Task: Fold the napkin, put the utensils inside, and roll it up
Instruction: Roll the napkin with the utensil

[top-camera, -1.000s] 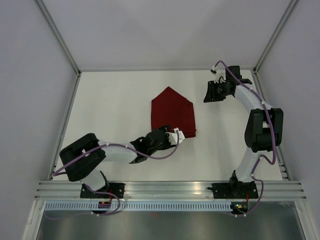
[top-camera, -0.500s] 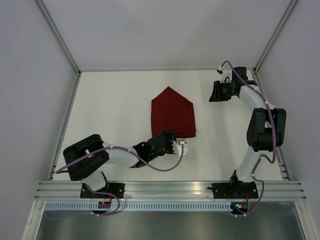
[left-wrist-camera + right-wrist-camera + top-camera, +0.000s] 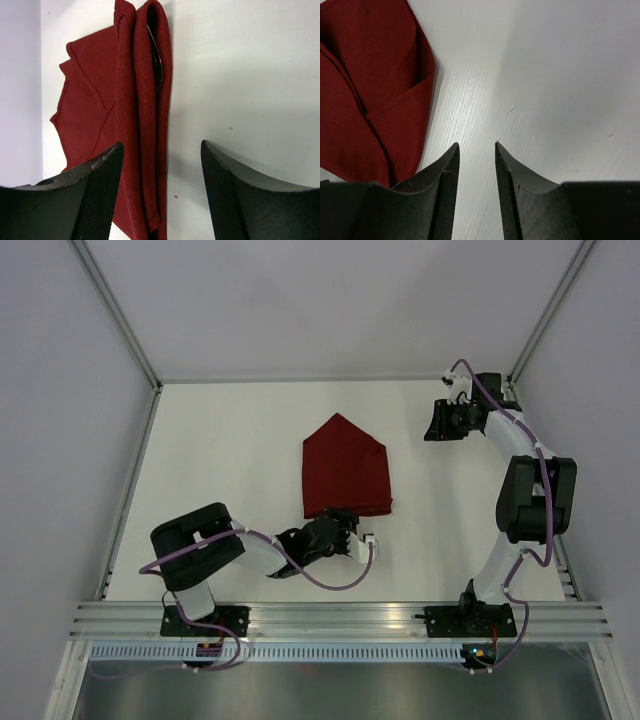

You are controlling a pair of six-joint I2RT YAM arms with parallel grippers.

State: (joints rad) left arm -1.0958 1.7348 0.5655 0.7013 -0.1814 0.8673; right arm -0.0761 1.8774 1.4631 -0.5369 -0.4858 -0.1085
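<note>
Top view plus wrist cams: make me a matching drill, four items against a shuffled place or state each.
Items:
1 napkin
2 left pincer
3 right pincer
4 table

States:
A white surface
B open, at the napkin's near edge
C dark red, folded
D open, holding nothing, apart from the napkin on its left

Pairs: 1-C, 2-B, 3-D, 4-A

Folded napkin (image 3: pixel 345 468) on table (image 3: pixel 230 460) — left claw (image 3: pixel 338 521) at its near edge, right claw (image 3: pixel 437 422) well apart.
</note>
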